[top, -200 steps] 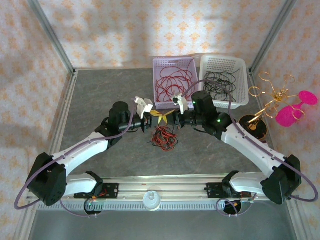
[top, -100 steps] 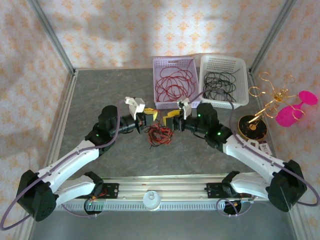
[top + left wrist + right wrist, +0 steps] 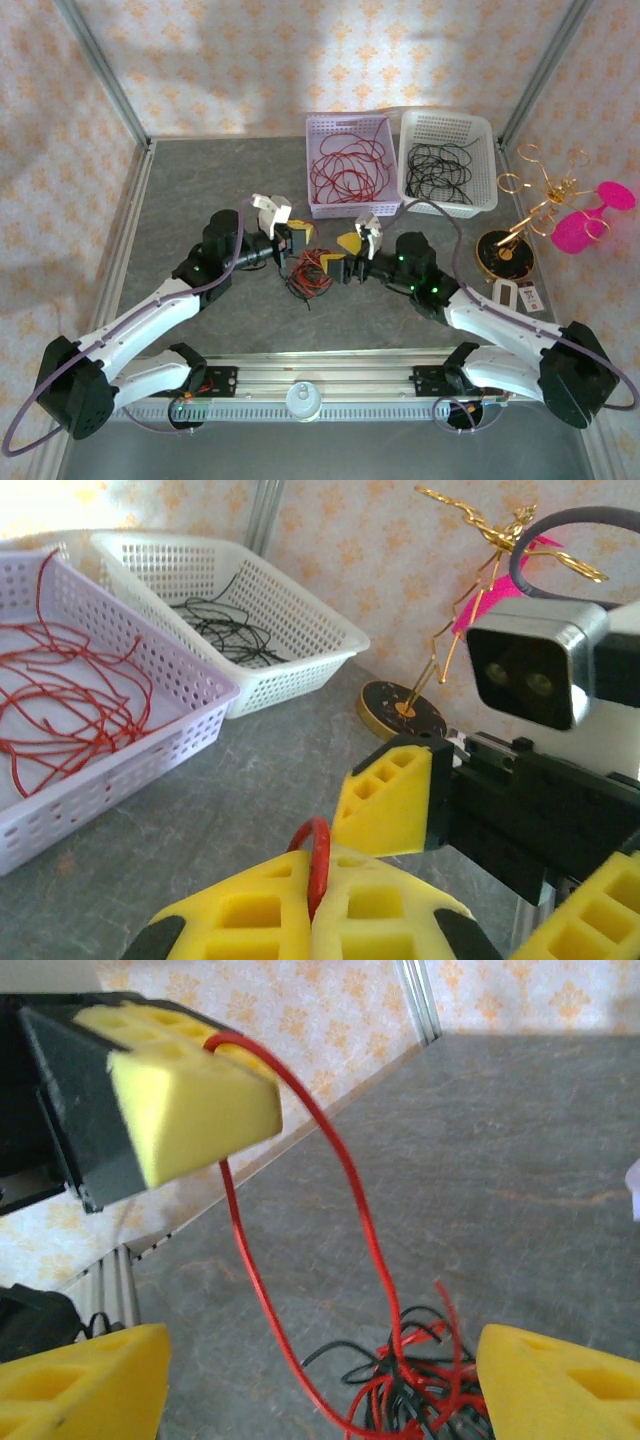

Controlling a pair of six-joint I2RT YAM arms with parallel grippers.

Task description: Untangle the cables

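Cables (image 3: 308, 277), tangle cut off in right wrist view; left gripper (image 3: 301, 236) clamps a red one; right gripper (image 3: 338, 254) apart.

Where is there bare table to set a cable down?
Bare table left of the lavender basket, and the strip between the cables and the base rail. Crowded: centre, where the left gripper pinches a red wire beside the open right gripper; right, around the gold stand.

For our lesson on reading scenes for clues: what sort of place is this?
Likely a robot test cell: left arm and right arm bolted to a rail, wallpapered panels enclosing the table, a purple basket of red wires, a white basket of black wires.
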